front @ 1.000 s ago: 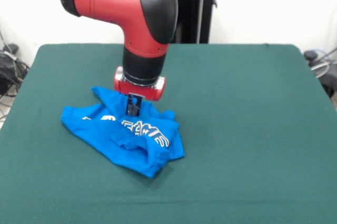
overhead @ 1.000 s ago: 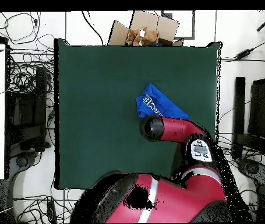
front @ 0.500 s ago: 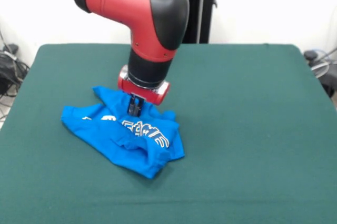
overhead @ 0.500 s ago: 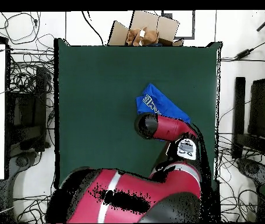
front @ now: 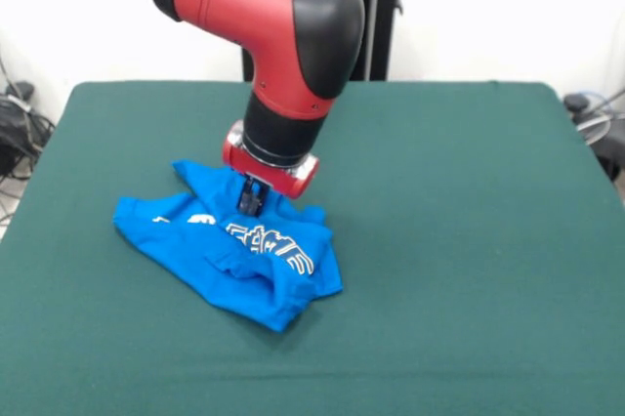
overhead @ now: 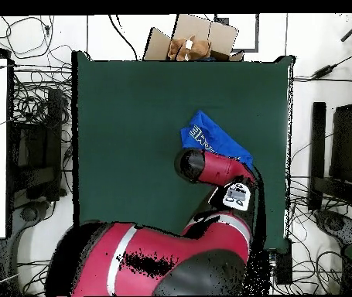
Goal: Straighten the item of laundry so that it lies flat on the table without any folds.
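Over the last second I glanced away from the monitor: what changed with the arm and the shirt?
The arm's upper joint swung toward the right of the front view and the wrist tilted, while the hand stayed low on the blue T-shirt. I can't tell whether it grips the cloth. The shirt remains crumpled in the same spot on the green table, lettering up.

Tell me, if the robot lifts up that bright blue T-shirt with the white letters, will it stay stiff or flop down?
The bright blue soft fabric T-shirt would probably flop and hang, since it already lies crumpled in soft folds. It looks light, being thin cloth. Pushed across the dark green felt-like table, it would likely bunch up rather than slide.
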`<action>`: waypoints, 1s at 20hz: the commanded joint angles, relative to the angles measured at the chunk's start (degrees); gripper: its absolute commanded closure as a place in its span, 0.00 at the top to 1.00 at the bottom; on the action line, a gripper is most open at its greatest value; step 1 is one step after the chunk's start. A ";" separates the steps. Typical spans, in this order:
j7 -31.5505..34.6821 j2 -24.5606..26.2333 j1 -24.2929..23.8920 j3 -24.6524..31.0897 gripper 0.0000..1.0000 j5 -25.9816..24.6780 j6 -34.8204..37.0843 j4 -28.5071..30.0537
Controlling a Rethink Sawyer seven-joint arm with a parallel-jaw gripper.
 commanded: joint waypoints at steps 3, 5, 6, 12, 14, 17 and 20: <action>17.69 12.25 4.95 12.52 0.00 10.50 -9.92 -5.01; 17.63 12.38 5.26 12.39 0.00 11.56 -10.15 -5.04; 17.57 12.42 5.40 12.28 0.00 11.96 -10.16 -5.09; 15.84 11.74 4.53 14.00 0.00 12.84 -10.94 -4.41; 15.77 11.55 4.20 14.73 0.00 13.32 -11.13 -4.25; 15.75 11.55 4.05 15.39 0.00 14.15 -11.41 -4.31; 16.24 11.67 5.11 14.55 0.00 15.17 -10.71 -4.90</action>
